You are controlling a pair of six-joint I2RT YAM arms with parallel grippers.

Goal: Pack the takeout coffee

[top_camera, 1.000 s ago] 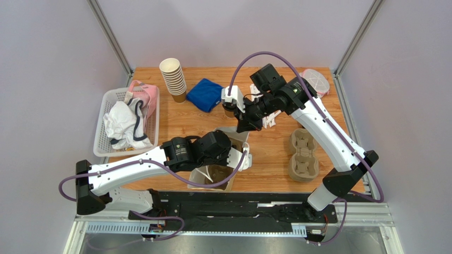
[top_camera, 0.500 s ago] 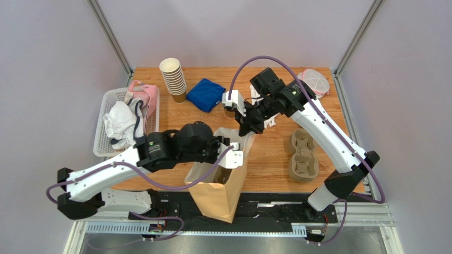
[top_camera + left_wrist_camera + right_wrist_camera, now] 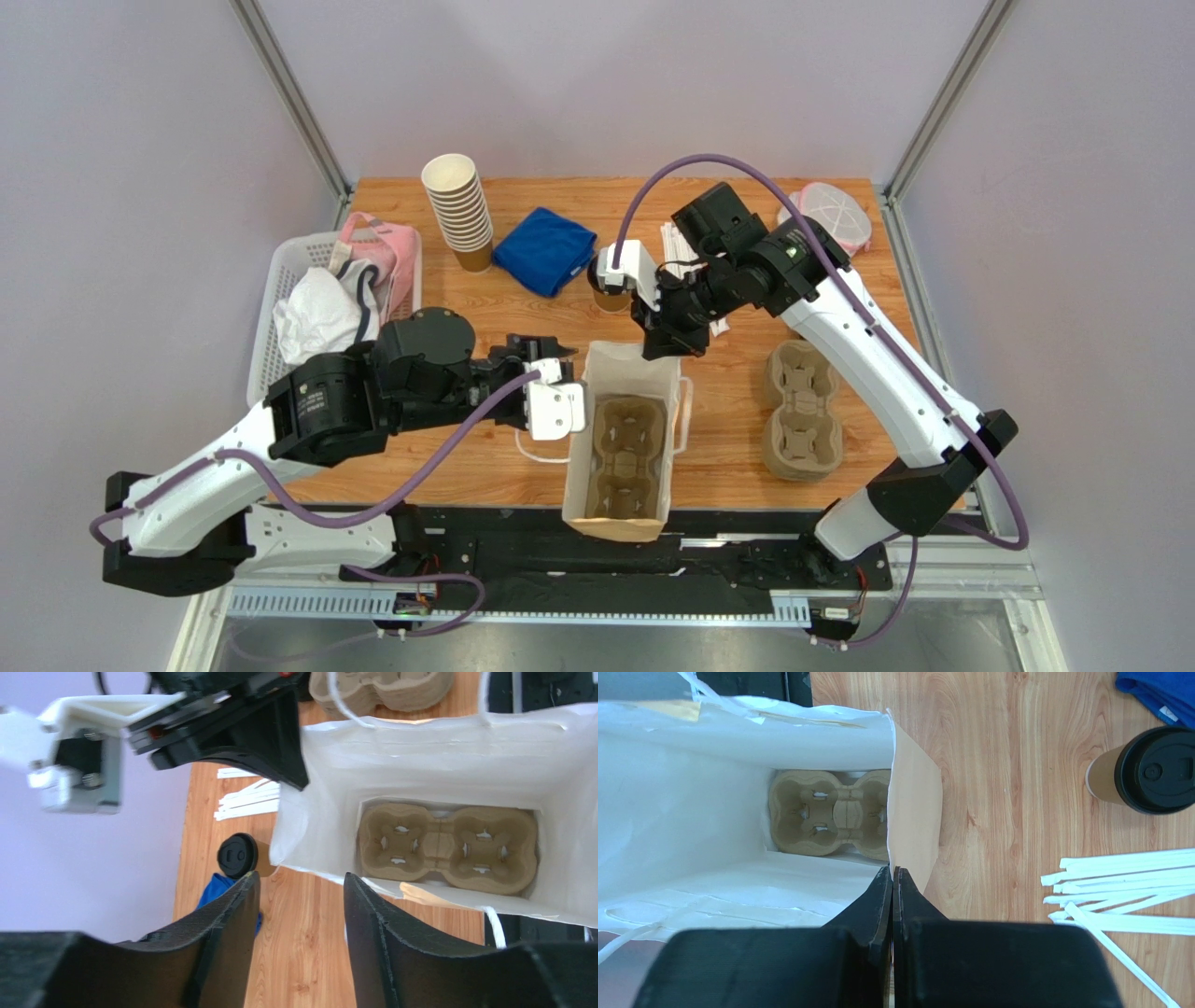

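The takeout coffee, a brown cup with a black lid, stands on the table behind the bag, partly hidden by the right wrist; it also shows in the left wrist view and the right wrist view. A paper bag stands upright and open at the table's front middle, with a cardboard cup carrier on its floor. My right gripper is shut on the bag's far rim. My left gripper hangs open just left of the bag, nothing between its fingers.
A stack of spare carriers lies right of the bag. White paper-wrapped straws lie near the coffee. Farther back are a stack of lidless cups, a blue cloth and a clear container. A white basket of cloths sits left.
The bag has swung from tipped toward the front edge to upright with its mouth up. My left gripper has opened, let go of the bag and moved up.
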